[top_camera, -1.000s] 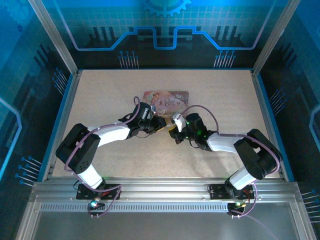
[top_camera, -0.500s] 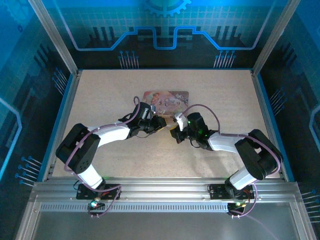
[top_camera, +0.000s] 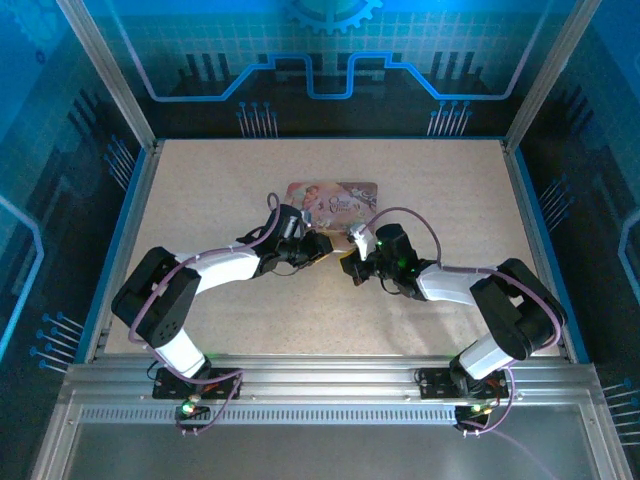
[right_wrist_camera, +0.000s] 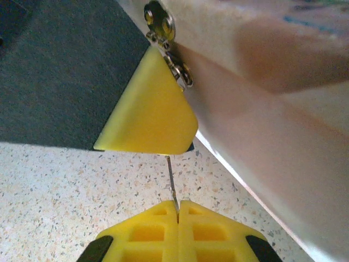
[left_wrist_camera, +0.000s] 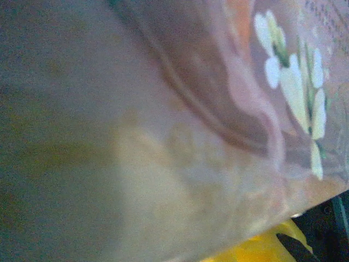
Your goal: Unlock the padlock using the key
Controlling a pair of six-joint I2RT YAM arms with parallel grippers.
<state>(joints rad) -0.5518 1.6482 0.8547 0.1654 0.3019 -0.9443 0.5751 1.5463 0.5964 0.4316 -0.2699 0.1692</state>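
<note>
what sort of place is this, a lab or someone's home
Most likely a robot test cell or demo booth, not a home: a metal frame with blue printed panels encloses a speckled table, and a left arm and right arm are bolted at its near edge.

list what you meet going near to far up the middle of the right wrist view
right tool, shut on the key → key sticking out of it → left tool's yellow finger → metal fitting on the edge of the pink tin
</note>
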